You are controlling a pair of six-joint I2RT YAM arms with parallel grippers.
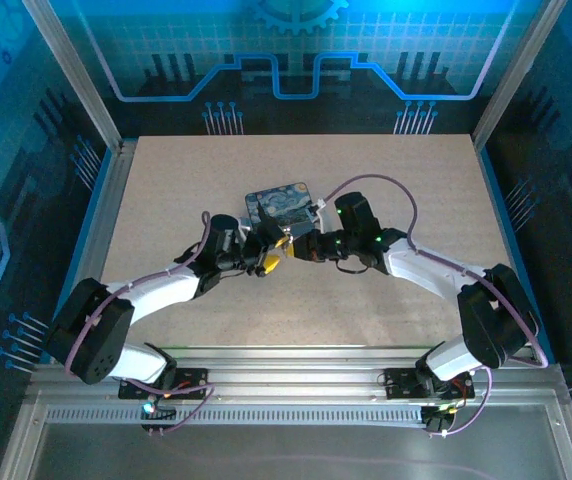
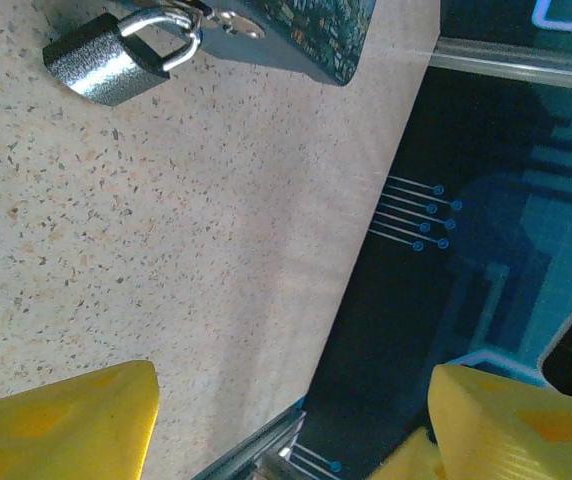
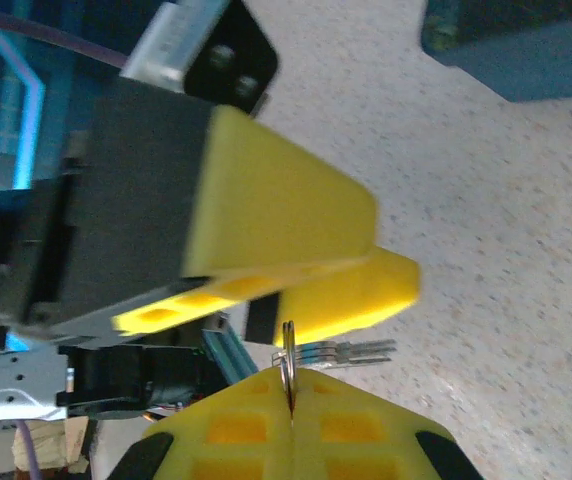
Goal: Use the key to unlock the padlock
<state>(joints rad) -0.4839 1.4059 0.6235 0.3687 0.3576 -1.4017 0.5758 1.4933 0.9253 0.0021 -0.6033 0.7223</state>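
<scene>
The padlock (image 2: pixel 104 62) has a grey metal body and lies on the speckled table, with its shackle (image 2: pixel 171 35) hooked through the hasp of the blue swirl-painted box (image 2: pixel 311 30). My left gripper (image 2: pixel 294 400) is open, its yellow fingers (image 2: pixel 61 425) spread wide with nothing between them, well short of the padlock. My right gripper (image 3: pixel 291 400) is shut on a thin ring that carries the key (image 3: pixel 356 350), whose blade sticks out sideways. The left gripper's yellow fingers (image 3: pixel 286 220) hang just above the key. Both grippers (image 1: pixel 269 262) (image 1: pixel 294 247) meet in front of the box (image 1: pixel 278 205).
The box stands mid-table, just behind both grippers. The table's aluminium edge rail (image 2: pixel 256 445) and a dark blue side wall (image 2: pixel 486 200) lie beyond the left fingers. Open table stretches to the left and right of the arms (image 1: pixel 166 200).
</scene>
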